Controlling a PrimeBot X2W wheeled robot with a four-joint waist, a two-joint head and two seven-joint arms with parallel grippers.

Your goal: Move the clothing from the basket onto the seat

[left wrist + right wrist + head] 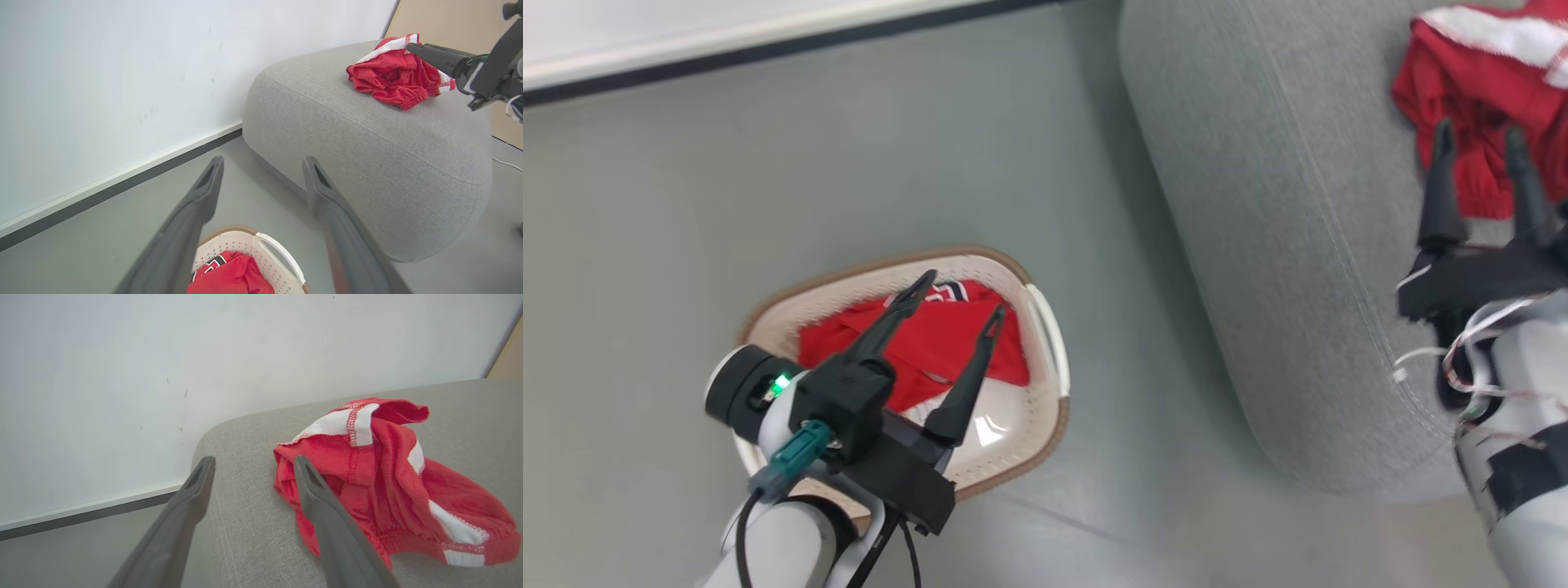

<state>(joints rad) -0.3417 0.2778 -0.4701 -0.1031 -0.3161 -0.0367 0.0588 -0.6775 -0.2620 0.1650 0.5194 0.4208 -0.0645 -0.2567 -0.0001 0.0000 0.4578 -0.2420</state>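
**Half done: one piece on seat, one in basket**

Lower left of head view: left gripper (962, 296) hangs over the basket (1052, 335) with its fingers spread wide, holding nothing. The basket sits on the floor, well apart from the seat.

The basket piece (931, 343) lies crumpled inside. It is bright red thin fabric, with a black-and-white numeral patch at its upper edge. Part of the basket bottom is bare at lower right.

Right half of frame: grey seat (1258, 204), big and rounded, with a stitched seam along its edge.

Upper right: seat piece (1470, 90) is bunched in a heap on the seat top. It is red with a white band, white trim and a gathered hem, and lies fully on the cushion.

The right gripper (1479, 131) is right at the seat piece, fingers wide apart with nothing between them. In the right wrist view one finger overlaps the fabric edge; can't tell if it touches.

Judgement: roughly halfway. One piece is delivered and at least one is to go; can't tell if more lies underneath. The right gripper looks placed for the next pick.
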